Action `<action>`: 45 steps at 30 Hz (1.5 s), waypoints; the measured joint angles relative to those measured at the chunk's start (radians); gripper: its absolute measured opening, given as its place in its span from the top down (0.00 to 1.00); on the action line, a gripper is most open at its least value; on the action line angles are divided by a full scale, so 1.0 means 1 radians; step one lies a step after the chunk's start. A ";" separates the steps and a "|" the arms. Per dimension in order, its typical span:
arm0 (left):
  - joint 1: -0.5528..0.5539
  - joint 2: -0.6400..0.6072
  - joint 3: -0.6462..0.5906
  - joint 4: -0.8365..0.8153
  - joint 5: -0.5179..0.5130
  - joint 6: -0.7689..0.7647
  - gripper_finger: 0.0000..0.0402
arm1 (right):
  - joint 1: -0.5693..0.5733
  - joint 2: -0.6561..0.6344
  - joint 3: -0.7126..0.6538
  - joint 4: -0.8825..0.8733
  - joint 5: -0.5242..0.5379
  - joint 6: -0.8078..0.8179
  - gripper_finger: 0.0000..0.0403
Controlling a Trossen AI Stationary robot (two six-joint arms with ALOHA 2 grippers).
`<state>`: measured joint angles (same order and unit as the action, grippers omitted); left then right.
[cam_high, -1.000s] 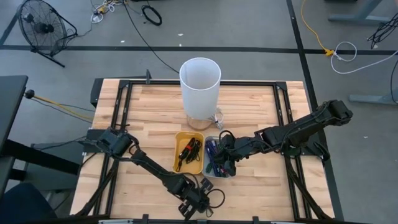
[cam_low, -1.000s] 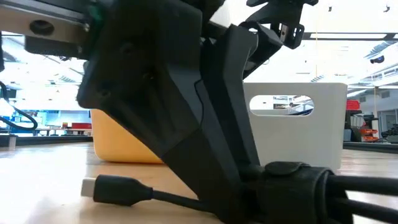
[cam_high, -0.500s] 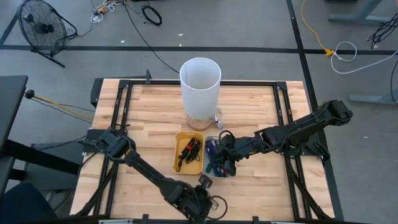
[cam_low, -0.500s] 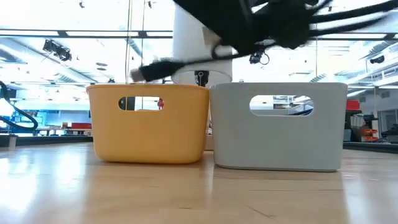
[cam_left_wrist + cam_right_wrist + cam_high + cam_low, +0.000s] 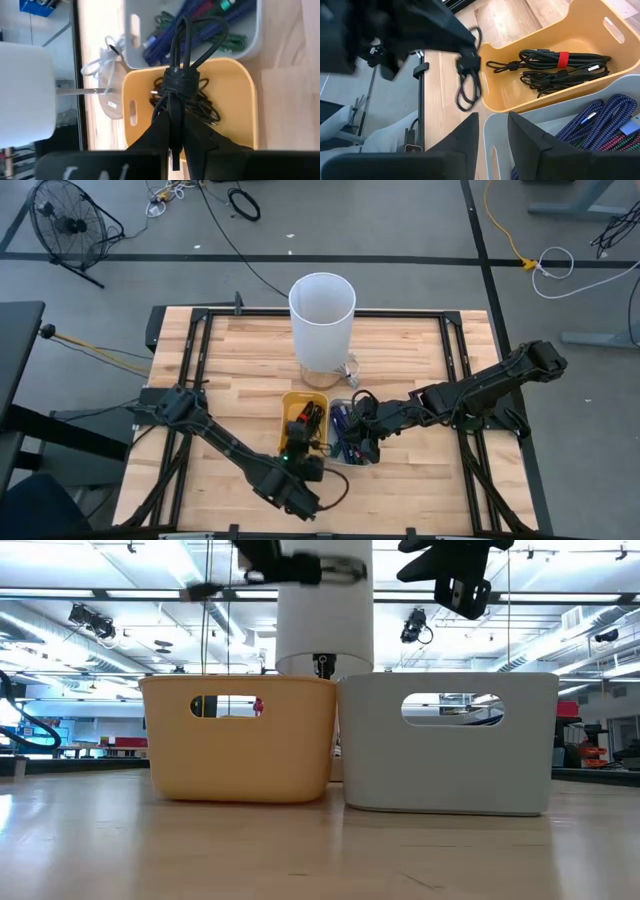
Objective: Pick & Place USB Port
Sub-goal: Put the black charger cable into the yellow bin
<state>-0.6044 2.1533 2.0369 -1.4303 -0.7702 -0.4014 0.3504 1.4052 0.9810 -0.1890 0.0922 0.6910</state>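
A black USB cable, coiled into a bundle (image 5: 192, 40) and tied with a strap, hangs in the air with my left gripper (image 5: 177, 107) shut on it. The left gripper (image 5: 300, 457) is above the near wall of the yellow bin (image 5: 318, 448), which holds other black cables (image 5: 555, 65). One end of the cable (image 5: 205, 590) sticks out high above the bin in the low view. My right gripper (image 5: 493, 131) waits open over the grey bin (image 5: 362, 461), with nothing between its fingers. My left gripper pinches the bundle between its two fingers, just behind the strap (image 5: 182, 81). The fingers slant down from the table's near side and lie along the bundle. The loops (image 5: 468, 92) stick out past the fingertips. The bundle is lifted clear of table and bin.
The grey bin holds blue and green braided cables (image 5: 200, 20). A tall white cylinder (image 5: 322, 320) stands just behind the two bins, with a coiled white cord (image 5: 107, 95) at its foot. Bare wood lies left and right of the bins.
My left gripper has risen from the table near its near edge and gone toward the yellow bin, tipping and rolling as it went. It has stayed shut on the black cable, which lay on the wood a second ago and now hangs clear above the bin's near wall.
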 joint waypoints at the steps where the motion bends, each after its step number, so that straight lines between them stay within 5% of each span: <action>1: 0.001 -0.014 0.000 -0.001 -0.001 -0.007 0.93 | 0.000 0.000 0.000 0.000 0.000 0.000 0.74; 6: 0.039 -0.111 -0.088 0.000 -0.016 -0.087 0.93 | 0.002 0.000 0.000 -0.003 -0.004 0.006 0.74; 10: 0.077 -0.230 -0.279 0.085 0.004 -0.145 0.93 | 0.002 0.000 0.000 -0.006 -0.004 0.005 0.74; 17: 0.147 -0.515 -0.756 0.661 0.178 -0.133 0.93 | 0.002 0.000 0.000 -0.007 -0.004 0.004 0.74; 25: 0.292 -0.698 -1.104 0.998 0.345 -0.305 0.93 | 0.002 0.000 0.000 -0.007 -0.003 0.006 0.74; 29: 0.336 -0.709 -1.182 1.197 0.488 -0.326 0.93 | 0.002 0.000 0.000 -0.006 -0.003 0.003 0.74; 33: 0.344 -0.709 -1.198 1.216 0.497 -0.340 0.91 | 0.002 0.000 0.000 -0.006 -0.003 0.003 0.74; 40: 0.331 -0.709 -1.199 1.218 0.498 -0.338 0.63 | 0.002 0.000 0.000 -0.006 0.002 0.000 0.74; 45: 0.333 -0.709 -1.199 1.220 0.498 -0.335 0.54 | 0.002 0.000 0.000 -0.006 0.005 0.000 0.74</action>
<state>-0.2714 1.4445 0.8383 -0.2106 -0.2726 -0.7364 0.3523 1.4052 0.9810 -0.1955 0.0971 0.6912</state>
